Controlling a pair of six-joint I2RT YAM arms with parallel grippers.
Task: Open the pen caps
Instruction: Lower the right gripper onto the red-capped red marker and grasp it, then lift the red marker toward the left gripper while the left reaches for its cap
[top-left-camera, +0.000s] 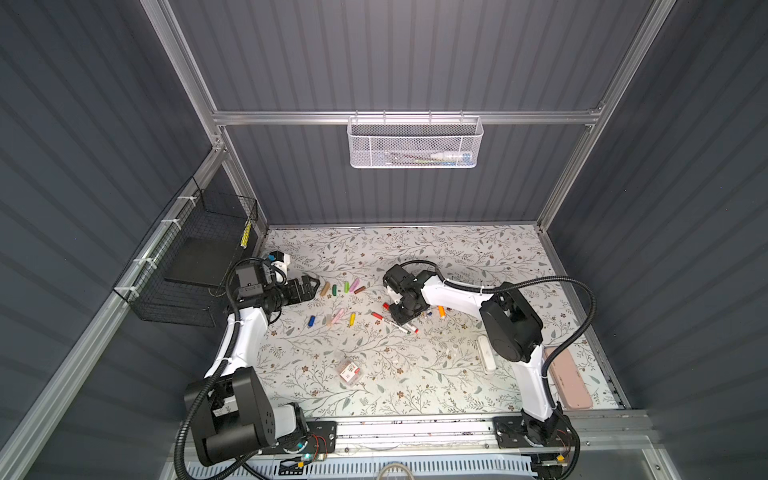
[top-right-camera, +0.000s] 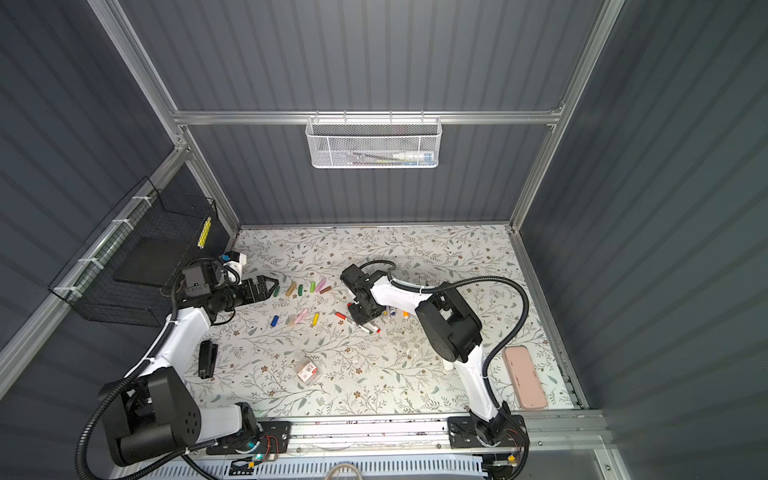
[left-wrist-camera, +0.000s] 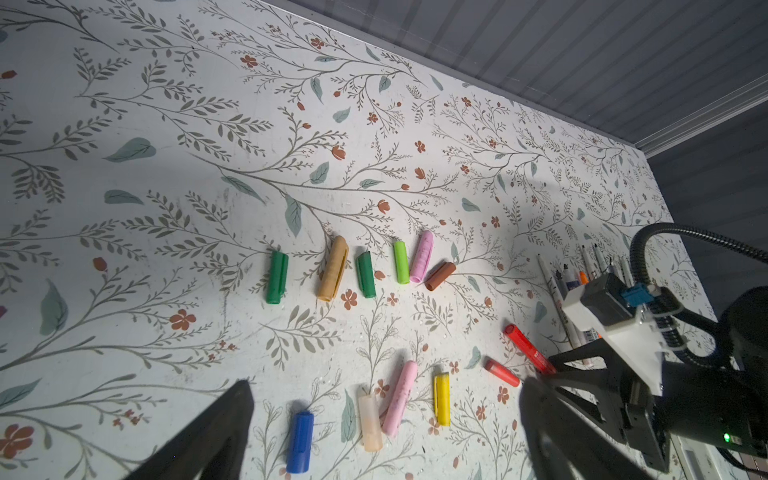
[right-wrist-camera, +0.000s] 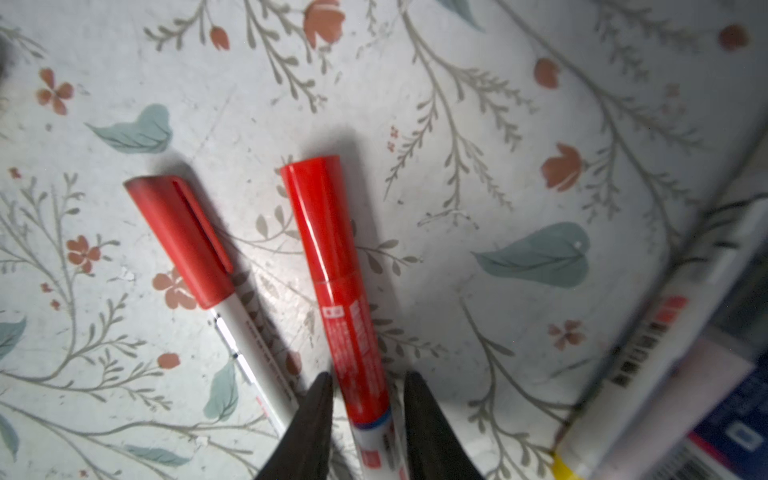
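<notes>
- Right wrist view: a glossy red plastic cap (right-wrist-camera: 316, 216), smooth and slightly tapered, is seated on a fat red marker barrel (right-wrist-camera: 357, 340) that lies flat on the floral-printed desk (right-wrist-camera: 540, 104).
- The right tool (right-wrist-camera: 368, 376) straddles that barrel behind the cap. Its dark jaws stand narrowly apart, with a sliver of desk showing on one side. I cannot tell whether they pinch the barrel.
- Beside the marker lies a slim white pen (right-wrist-camera: 245, 365) with a matte red clip cap (right-wrist-camera: 178, 237), also on.
- Both pens look light, stiff and slick. The round barrel will probably roll or twist under a loose pinch.
- The barrel is best held close to the cap seam. The cap should be taken across its round sides at mid-length and pulled straight along the axis.
- The clip cap's raised ridge gives a flatter, less slippery face.
- Left wrist view: loose pen caps lie in two rows at mid-desk, left of the marker.
- The far row runs from a green clip cap (left-wrist-camera: 277, 276) and a ribbed tan cap (left-wrist-camera: 332, 268) to a brown one (left-wrist-camera: 439, 275).
- The near row includes a blue cap (left-wrist-camera: 300, 441) and a yellow cap (left-wrist-camera: 441, 398).
- All are short hollow plastic cylinders that would scatter easily.
- The left tool (left-wrist-camera: 385, 384) hangs released with its jaws wide and nothing in them, at the left of the caps.
</notes>
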